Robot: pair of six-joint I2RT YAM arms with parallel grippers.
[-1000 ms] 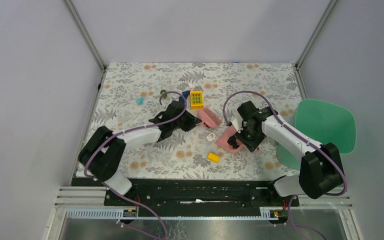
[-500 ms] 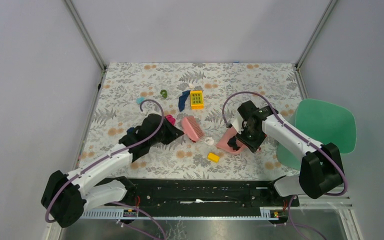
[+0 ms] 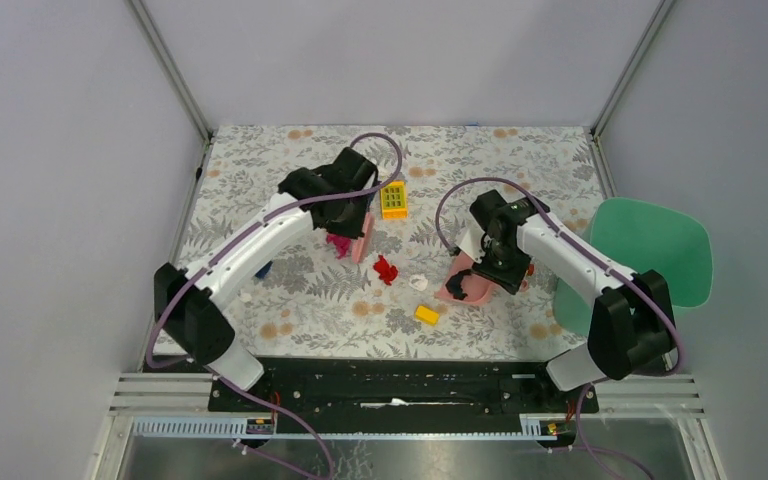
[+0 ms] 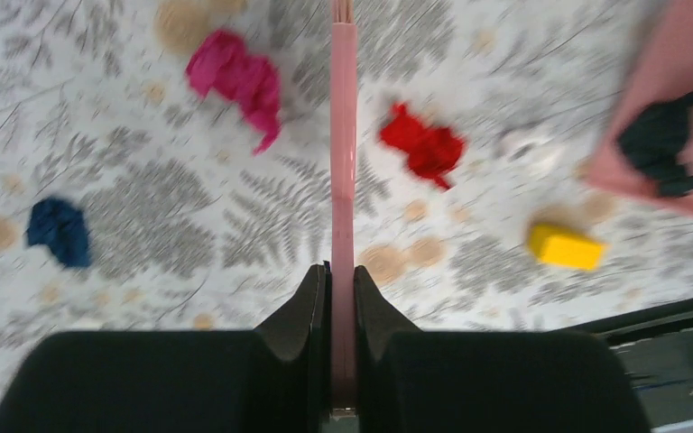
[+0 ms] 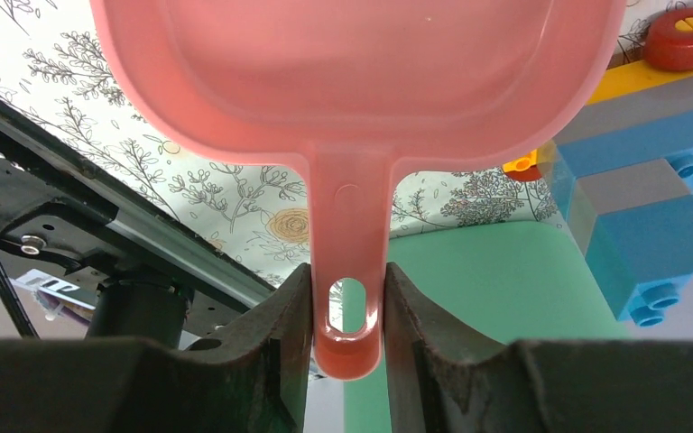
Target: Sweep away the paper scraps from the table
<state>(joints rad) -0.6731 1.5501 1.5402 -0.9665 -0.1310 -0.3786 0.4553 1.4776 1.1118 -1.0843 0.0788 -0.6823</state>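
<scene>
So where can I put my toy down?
Bare table in the far right corner, and along the near edge left of the small yellow block. The middle, between the brush and the dustpan, is crowded with paper scraps.

Bright, even light, with the left wrist view blurred, seemingly by motion.

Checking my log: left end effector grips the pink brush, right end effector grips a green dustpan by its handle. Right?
The dustpan is pink, not green: the right wrist view shows the right end effector gripping its handle. The left end effector does grip the pink brush.
</scene>
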